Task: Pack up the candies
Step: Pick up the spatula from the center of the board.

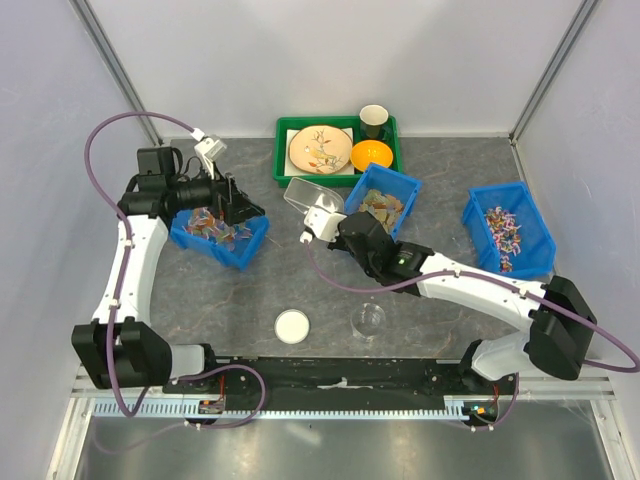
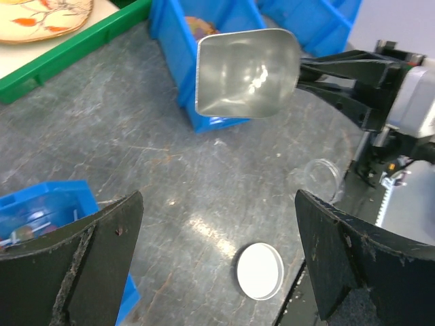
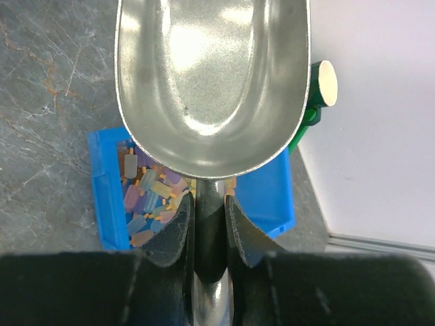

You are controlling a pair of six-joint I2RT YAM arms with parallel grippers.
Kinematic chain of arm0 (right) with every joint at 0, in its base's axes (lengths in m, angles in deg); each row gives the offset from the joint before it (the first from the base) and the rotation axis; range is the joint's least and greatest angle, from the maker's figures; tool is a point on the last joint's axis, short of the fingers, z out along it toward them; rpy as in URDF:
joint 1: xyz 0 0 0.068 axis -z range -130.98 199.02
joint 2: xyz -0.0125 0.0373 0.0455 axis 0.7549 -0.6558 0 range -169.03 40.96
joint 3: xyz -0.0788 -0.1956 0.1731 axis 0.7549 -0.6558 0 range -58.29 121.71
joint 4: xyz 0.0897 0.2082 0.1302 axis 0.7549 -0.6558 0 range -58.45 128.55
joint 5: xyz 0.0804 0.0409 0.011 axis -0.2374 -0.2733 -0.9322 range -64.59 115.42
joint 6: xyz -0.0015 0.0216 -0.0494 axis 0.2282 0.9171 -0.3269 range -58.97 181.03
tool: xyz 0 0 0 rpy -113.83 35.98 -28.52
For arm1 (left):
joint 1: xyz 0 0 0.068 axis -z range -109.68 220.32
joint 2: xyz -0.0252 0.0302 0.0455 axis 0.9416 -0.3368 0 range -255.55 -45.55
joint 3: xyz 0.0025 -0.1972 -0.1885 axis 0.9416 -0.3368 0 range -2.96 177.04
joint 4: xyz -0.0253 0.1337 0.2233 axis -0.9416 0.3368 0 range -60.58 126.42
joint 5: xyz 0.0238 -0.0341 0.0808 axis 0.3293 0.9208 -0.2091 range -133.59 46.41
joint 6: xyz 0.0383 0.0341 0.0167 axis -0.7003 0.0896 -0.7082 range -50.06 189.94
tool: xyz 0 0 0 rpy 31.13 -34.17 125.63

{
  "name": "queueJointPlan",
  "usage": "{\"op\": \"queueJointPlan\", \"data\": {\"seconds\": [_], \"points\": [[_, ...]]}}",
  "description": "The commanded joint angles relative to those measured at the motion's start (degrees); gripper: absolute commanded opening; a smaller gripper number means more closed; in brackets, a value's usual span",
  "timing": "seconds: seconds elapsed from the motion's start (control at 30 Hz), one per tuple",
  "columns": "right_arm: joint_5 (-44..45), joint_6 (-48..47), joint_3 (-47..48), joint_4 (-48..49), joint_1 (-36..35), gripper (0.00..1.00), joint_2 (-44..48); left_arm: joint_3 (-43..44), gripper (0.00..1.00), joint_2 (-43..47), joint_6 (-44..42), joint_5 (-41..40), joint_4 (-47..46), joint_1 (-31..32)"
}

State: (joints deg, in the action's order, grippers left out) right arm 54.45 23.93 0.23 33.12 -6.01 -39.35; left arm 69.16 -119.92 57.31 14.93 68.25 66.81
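The candies (image 1: 212, 222), small wrapped sweets in mixed bright colours, lie in the left blue bin (image 1: 250, 250). A corner of that bin (image 2: 61, 200) shows in the left wrist view. My left gripper (image 1: 238, 208) hangs over this bin, open and empty (image 2: 217, 204). My right gripper (image 1: 335, 222) is shut on the handle of an empty metal scoop (image 1: 308, 194), held above the table between the left and middle bins. The scoop (image 3: 211, 81) fills the right wrist view, with my jaws clamped on its handle (image 3: 209, 200). It also shows in the left wrist view (image 2: 248, 71).
The middle blue bin (image 1: 405, 190) holds flat pastel packets (image 3: 146, 197). The right blue bin (image 1: 535, 245) holds tiny white-pink-purple sweets. A clear glass jar (image 1: 368, 320) and a white lid (image 1: 292, 326) stand near the front. A green tray (image 1: 283, 165) at the back holds a plate, orange bowl and cup.
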Motion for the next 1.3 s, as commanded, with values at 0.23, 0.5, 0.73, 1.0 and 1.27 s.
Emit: {"op": "queueJointPlan", "data": {"seconds": [0.23,0.5,0.73,1.0,1.27], "points": [[4.63,-3.59,-0.95,7.89,-3.24,0.00,3.23,4.17,0.99,-4.56,1.55,6.43,3.71,2.10],[4.63,-4.38,-0.78,6.93,-7.28,0.00,4.37,6.19,0.99,-7.63,2.08,5.02,3.80,5.09],[4.27,-4.47,-0.43,7.01,-9.31,0.00,4.46,7.78,0.93,-10.97,2.95,3.09,3.71,7.11],[4.10,-5.17,-1.22,9.21,-10.28,0.00,3.15,6.98,0.58,-12.03,2.25,2.83,3.71,10.36],[5.59,-7.54,-2.97,12.90,-10.28,0.04,3.14,6.72,0.02,-12.20,1.37,2.47,4.24,11.51]]}}
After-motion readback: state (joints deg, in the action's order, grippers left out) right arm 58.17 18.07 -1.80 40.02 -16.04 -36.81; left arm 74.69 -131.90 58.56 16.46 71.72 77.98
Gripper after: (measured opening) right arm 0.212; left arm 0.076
